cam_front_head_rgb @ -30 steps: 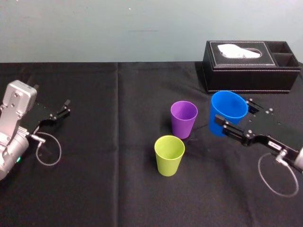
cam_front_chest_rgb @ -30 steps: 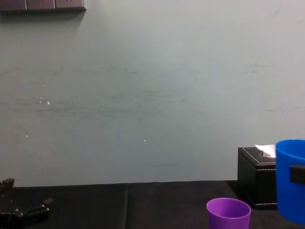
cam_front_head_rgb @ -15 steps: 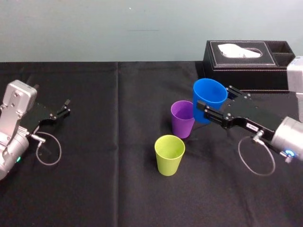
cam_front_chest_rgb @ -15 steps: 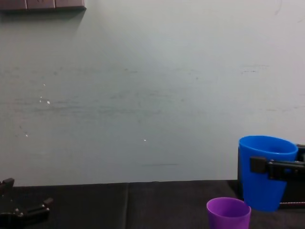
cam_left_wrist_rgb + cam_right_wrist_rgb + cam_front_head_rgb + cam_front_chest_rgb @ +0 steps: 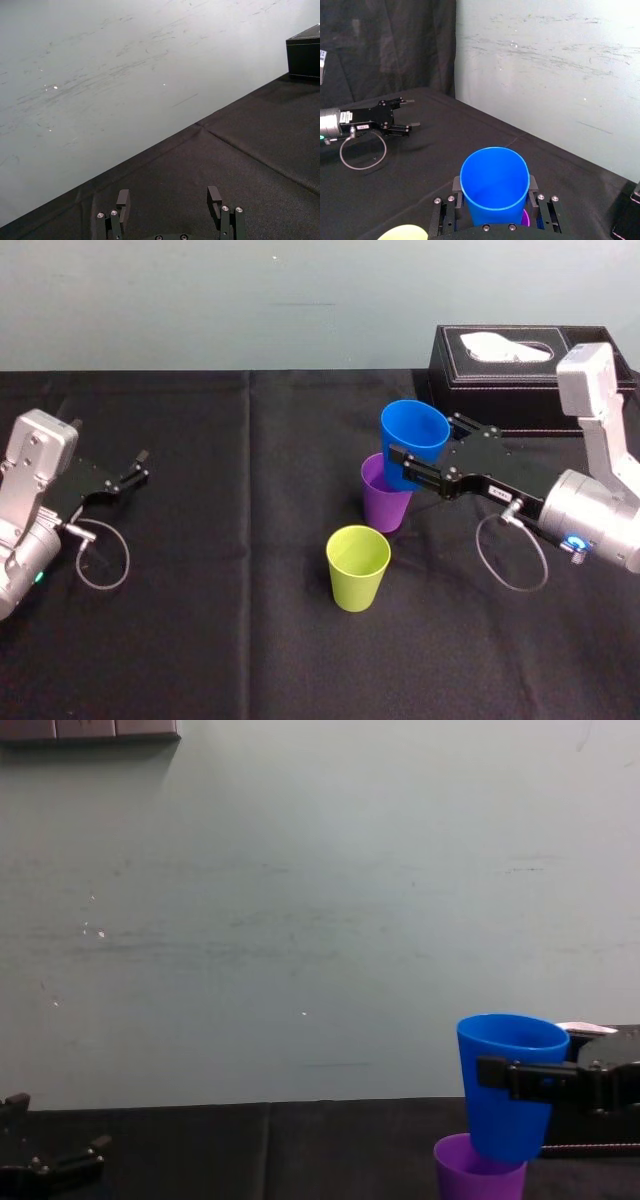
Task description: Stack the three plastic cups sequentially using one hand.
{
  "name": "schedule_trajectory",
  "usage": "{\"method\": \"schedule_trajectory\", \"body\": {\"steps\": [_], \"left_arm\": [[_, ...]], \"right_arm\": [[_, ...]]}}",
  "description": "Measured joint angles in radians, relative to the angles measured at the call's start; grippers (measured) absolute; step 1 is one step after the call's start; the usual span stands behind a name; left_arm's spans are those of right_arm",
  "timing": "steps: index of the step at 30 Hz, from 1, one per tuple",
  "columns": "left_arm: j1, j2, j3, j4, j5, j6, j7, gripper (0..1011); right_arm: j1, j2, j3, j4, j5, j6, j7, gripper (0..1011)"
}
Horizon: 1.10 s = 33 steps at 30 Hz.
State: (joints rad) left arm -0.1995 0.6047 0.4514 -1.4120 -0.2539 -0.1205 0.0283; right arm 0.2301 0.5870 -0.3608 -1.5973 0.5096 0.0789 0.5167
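My right gripper (image 5: 422, 447) is shut on the blue cup (image 5: 412, 430) and holds it upright in the air, one finger on each side of its body. The cup's base hangs at the rim of the purple cup (image 5: 383, 506), which stands on the black table. The yellow-green cup (image 5: 357, 566) stands nearer to me, a little left of the purple one. In the right wrist view the blue cup (image 5: 494, 175) sits between the fingers (image 5: 456, 183), with a purple sliver (image 5: 525, 218) beneath it. My left gripper (image 5: 135, 469) rests open far to the left.
A black tissue box (image 5: 520, 375) stands at the back right, behind my right arm. A cable loop (image 5: 510, 558) hangs under the right wrist and another (image 5: 100, 558) lies by the left arm. Black cloth (image 5: 250, 640) covers the table.
My right gripper has carried the blue cup leftward, from beside the tissue box to just over the purple cup. The left arm has stayed still.
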Motion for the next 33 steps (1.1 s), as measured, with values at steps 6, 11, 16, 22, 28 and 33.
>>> {"method": "schedule_trajectory", "body": {"steps": [6,11,16,22,28,33], "left_arm": [[0.0,0.0,0.0,0.0,0.0,0.0,0.0,1011],[0.0,0.0,0.0,0.0,0.0,0.0,0.0,1011],[0.0,0.0,0.0,0.0,0.0,0.0,0.0,1012],[0.0,0.0,0.0,0.0,0.0,0.0,0.0,1011],[0.0,0.0,0.0,0.0,0.0,0.0,0.0,1011],[0.0,0.0,0.0,0.0,0.0,0.0,0.0,1011]], "right_arm": [[0.035,-0.014,-0.021,0.037,-0.01,0.004,0.005,730],[0.058,-0.023,-0.034,0.066,-0.014,0.007,0.013,730],[0.072,-0.032,-0.043,0.091,-0.014,0.007,0.022,729],[0.084,-0.039,-0.053,0.112,-0.012,0.001,0.032,730],[0.086,-0.04,-0.059,0.121,-0.01,-0.006,0.039,730],[0.086,-0.04,-0.058,0.12,-0.009,-0.006,0.039,730]]}}
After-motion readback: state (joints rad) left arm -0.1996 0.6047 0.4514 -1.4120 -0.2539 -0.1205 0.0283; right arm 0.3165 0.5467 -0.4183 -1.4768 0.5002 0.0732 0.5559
